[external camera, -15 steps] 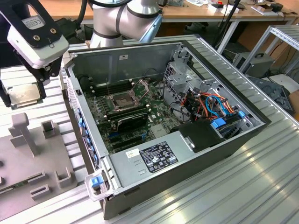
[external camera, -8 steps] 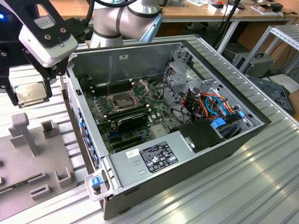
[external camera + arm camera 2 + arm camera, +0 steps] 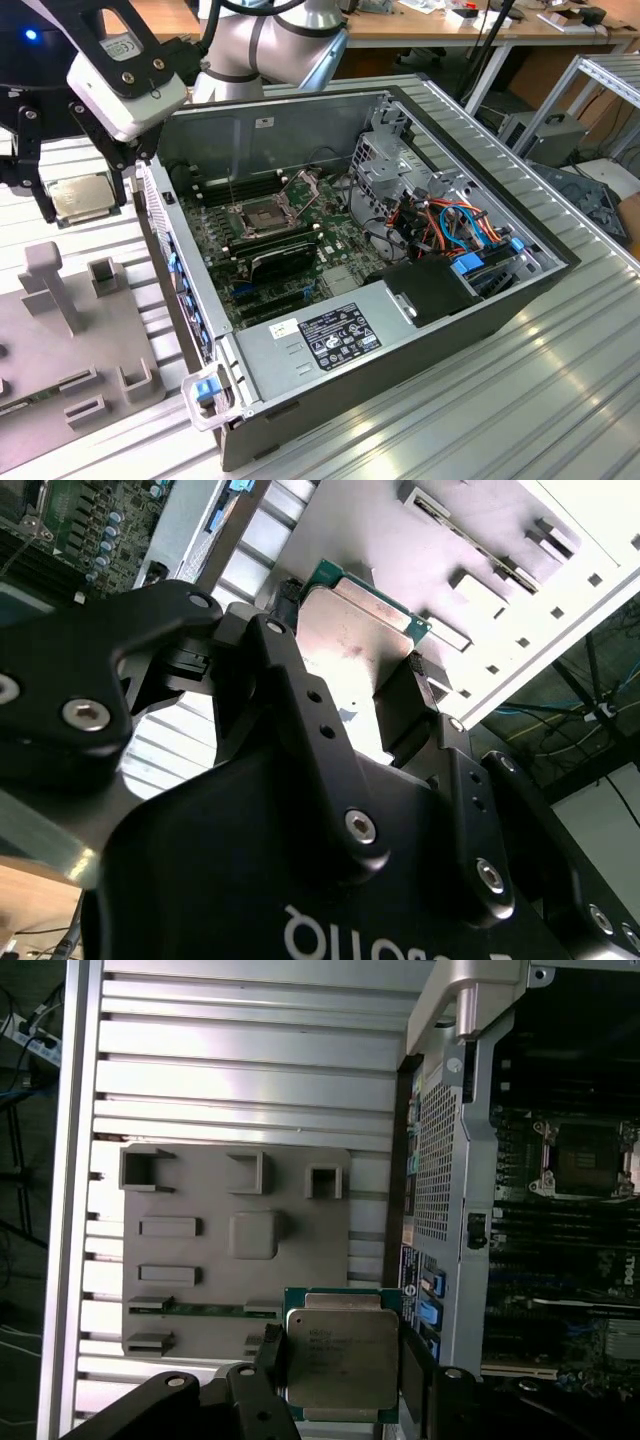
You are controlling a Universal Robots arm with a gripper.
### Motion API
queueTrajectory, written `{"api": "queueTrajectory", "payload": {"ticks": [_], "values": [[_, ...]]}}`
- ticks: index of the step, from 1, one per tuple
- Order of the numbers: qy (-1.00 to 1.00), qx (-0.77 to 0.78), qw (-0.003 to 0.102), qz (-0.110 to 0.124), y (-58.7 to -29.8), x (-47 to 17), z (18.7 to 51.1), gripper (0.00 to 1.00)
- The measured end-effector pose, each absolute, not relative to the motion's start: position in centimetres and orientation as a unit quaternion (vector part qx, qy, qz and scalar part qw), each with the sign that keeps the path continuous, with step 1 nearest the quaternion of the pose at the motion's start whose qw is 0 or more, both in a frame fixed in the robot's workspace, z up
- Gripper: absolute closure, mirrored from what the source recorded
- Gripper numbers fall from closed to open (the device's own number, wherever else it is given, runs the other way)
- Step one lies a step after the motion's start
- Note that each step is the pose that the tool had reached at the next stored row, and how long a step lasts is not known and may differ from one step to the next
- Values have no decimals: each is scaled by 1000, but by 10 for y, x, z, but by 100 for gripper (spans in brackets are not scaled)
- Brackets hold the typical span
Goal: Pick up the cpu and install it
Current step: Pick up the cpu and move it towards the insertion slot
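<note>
Black gripper (image 3: 343, 1375), fingers (image 3: 414, 1368) tight against opposite edges of the silver-grey cpu (image 3: 340, 1350)

cpu (image 3: 80, 197) above fixture plate (image 3: 50, 350) edge, beside case (image 3: 450, 330).

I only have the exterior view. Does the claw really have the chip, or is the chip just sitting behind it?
Observer: In the first wrist view the claw is shut on the chip, pressing two opposite edges.
Operator: Is it over the computer?
Observer: No. Behind it that view shows the grey tray and slatted table, with the computer case beside them.
Operator: How deep is it in the grip?
Observer: In the second wrist view its green-rimmed end sticks out past the fingertips.
</note>
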State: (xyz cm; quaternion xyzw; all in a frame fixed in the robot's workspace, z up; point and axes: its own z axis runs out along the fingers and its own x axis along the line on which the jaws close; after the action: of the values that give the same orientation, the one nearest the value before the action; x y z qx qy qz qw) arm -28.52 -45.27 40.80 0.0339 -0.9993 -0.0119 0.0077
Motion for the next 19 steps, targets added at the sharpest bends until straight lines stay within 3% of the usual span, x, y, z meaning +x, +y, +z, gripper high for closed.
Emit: {"api": "queueTrajectory", "payload": {"ticks": [19], "values": [[-999,34,8,-12,-453,-256,408,45]]}}
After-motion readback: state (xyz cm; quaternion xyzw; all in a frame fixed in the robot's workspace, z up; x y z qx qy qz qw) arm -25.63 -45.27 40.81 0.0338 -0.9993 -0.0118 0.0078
